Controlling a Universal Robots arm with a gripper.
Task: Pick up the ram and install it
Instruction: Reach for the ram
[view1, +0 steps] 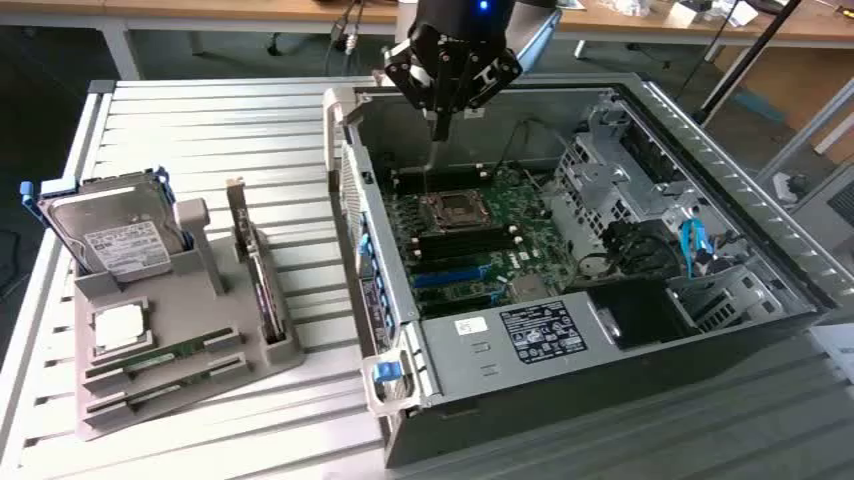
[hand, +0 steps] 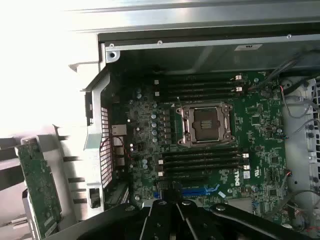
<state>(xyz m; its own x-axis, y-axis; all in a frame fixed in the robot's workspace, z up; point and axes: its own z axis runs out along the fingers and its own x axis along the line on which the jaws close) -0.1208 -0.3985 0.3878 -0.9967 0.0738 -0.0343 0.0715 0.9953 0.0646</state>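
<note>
Two thin green ram sticks lie in slots at the front of a grey holder (view1: 200, 300) on the exterior view's left: one ram (view1: 158, 358) and its twin (view1: 166, 382) just below it. My gripper (view1: 438, 132) hangs over the back of the open computer case (view1: 667, 330), far from the holder, with its fingers pressed together and nothing between them. The wrist view has the shut gripper (hand: 175, 204) above the motherboard (hand: 260, 170). Empty black memory slots (hand: 200, 160) run on both sides of the processor socket (hand: 206, 125).
A silver hard drive (view1: 114, 235) and a dark expansion card (view1: 254, 265) stand upright in the holder, with a small chip (view1: 118, 325) lying flat. The slatted table (view1: 267, 120) carries the case. Cables and drive cages (view1: 627, 190) crowd the case's right side.
</note>
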